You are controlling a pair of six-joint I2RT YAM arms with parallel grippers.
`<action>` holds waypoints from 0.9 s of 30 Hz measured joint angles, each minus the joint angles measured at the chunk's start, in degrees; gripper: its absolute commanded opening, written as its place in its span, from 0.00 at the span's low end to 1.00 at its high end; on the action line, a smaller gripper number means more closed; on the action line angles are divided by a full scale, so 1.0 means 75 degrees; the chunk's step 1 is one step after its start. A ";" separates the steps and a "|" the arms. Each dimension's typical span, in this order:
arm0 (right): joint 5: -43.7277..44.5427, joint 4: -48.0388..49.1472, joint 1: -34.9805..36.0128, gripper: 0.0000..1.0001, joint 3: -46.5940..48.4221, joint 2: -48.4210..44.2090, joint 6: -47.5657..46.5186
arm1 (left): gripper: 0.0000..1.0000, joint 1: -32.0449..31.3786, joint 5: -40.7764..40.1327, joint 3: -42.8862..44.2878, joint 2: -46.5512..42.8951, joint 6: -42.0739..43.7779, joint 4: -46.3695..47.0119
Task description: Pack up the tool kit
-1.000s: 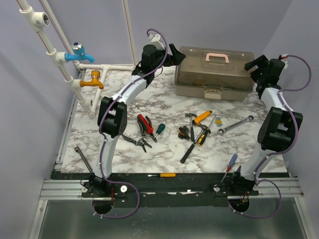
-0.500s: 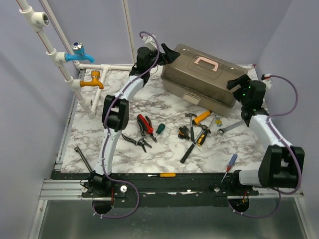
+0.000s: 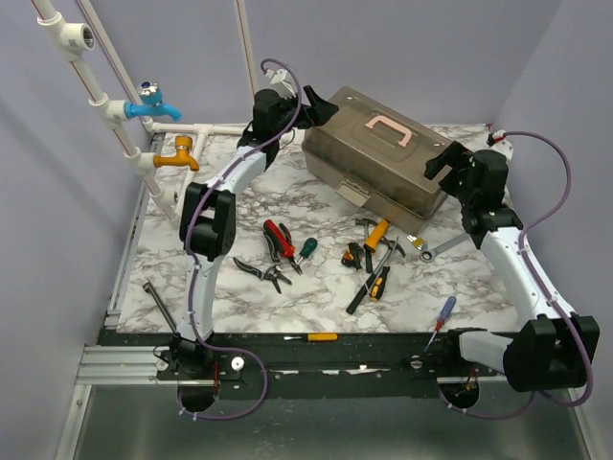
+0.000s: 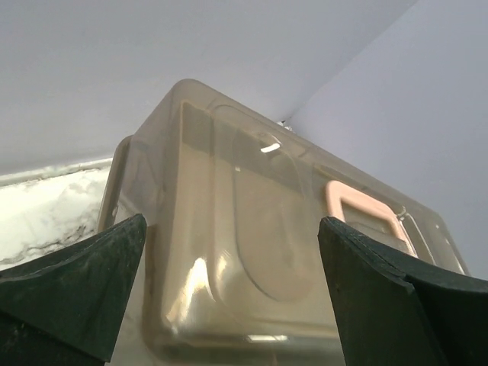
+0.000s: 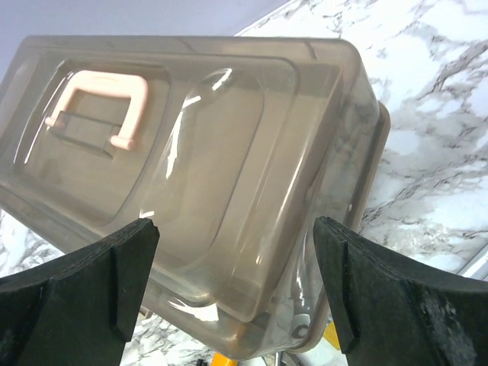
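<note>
Marble table [image 3: 287,307] has the toolbox [image 3: 378,163] askew at its back, between left gripper [image 3: 324,105] and right gripper [image 3: 441,161], jaws wide and empty; both ends should be pressed evenly, avoiding the loose tools [image 3: 374,259].

A table [image 3: 172,264] with a white and grey marble top fills the middle. Soft purple walls stand around it: one at 12 o'clock [image 3: 412,43], one at 9 o'clock [image 3: 48,249] and one at 3 o'clock [image 3: 579,86]. White pipes [image 3: 69,38] climb at 10 o'clock, with a blue tap [image 3: 151,103] above an orange tap [image 3: 177,156]. At 6 o'clock a black bar [image 3: 364,353] runs along the table's edge, beside silver metal rails [image 3: 115,364]. Below them lies a shiny grey metal sheet [image 3: 326,431]. The light is soft and even.
</note>
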 measured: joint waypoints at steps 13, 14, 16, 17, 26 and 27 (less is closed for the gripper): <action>-0.0574 -0.0659 0.0723 0.90 0.1918 0.0903 -0.1131 | 0.98 -0.0117 -0.0766 -0.3497 -0.4322 0.0761 -0.0055; -0.0562 -0.0656 0.0766 0.91 0.2107 0.1067 -0.1198 | 0.98 -0.0152 -0.0804 -0.3972 -0.4689 0.0629 0.0050; -0.0417 -0.0653 0.0784 0.92 0.2562 0.1527 -0.1355 | 0.97 -0.0198 -0.0822 -0.4768 -0.5170 0.0323 0.0239; -0.0309 -0.0644 0.0784 0.93 0.2739 0.1743 -0.1431 | 0.95 -0.0219 -0.0822 -0.4992 -0.5251 0.0239 0.0294; 0.0224 -0.0769 0.0618 0.92 0.4406 0.3856 -0.2005 | 0.94 -0.0632 -0.0565 -0.5998 -0.4695 -0.0799 0.0425; 0.0143 -0.0804 0.0513 0.92 0.4637 0.4077 -0.2002 | 0.94 -0.0659 -0.0551 -0.5933 -0.4546 -0.0871 0.0455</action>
